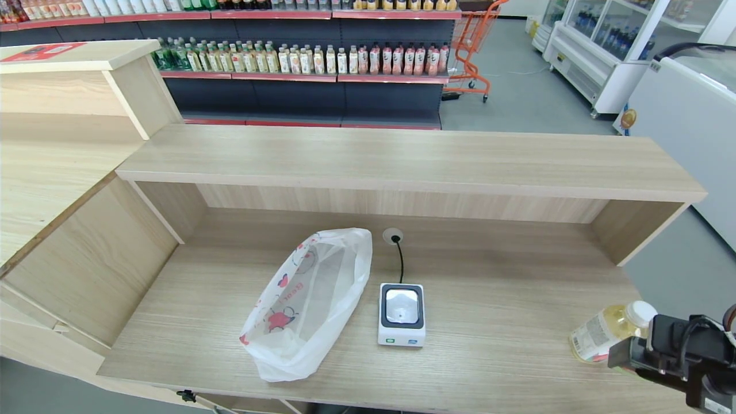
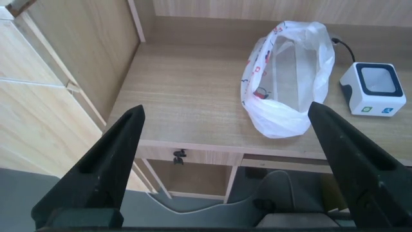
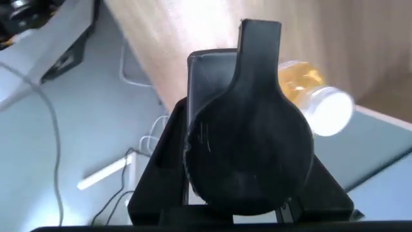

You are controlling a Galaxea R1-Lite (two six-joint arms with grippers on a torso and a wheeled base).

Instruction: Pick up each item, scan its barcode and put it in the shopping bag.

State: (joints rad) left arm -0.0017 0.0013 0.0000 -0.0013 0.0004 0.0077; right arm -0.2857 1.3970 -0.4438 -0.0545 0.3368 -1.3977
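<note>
— A pale wooden counter is seen, backed by shelves of drinks. What is laid on it?
— A shopping bag is spread just beside the scanner. The bottle is laid sideways at the right edge, partly hidden by the right gripper, which is partly closed.
— And the left gripper?
— It is held wide apart, off the front edge. Bare counter is left between scanner and bottle.
</note>
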